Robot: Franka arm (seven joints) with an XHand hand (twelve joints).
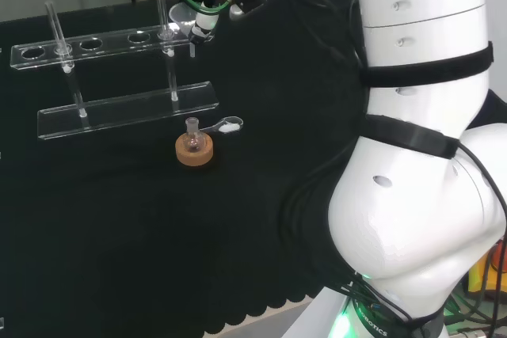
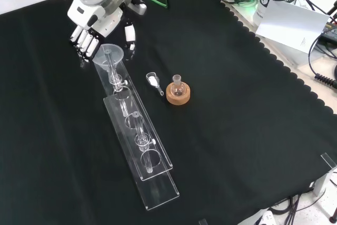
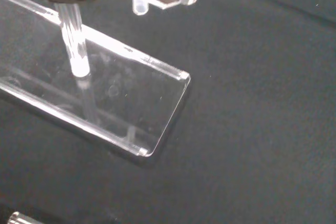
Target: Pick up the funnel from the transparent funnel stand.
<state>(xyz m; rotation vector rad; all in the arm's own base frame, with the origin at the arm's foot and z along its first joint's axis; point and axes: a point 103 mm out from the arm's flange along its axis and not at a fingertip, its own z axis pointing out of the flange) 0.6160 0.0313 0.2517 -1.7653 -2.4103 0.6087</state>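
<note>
We see the clear cone-shaped funnel (image 2: 109, 56) seated in the end hole of the transparent acrylic funnel stand (image 2: 138, 135) on the black-clothed counter (image 2: 237, 130). The black-and-white robot hand (image 2: 90, 36) hovers just beside it, fingers relaxed, grasping nothing.

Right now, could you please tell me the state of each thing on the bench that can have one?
Funnel: upright, seated in the end hole of the stand, not lifted.
Transparent funnel stand: upright on the cloth, glass tubes upright in two other holes, the rest empty.
Hand: beside the funnel's rim, fingers not closed round it.
Small flask: upright on its cork ring.
Small scoop: lying on the cloth beside the cork ring.
</note>
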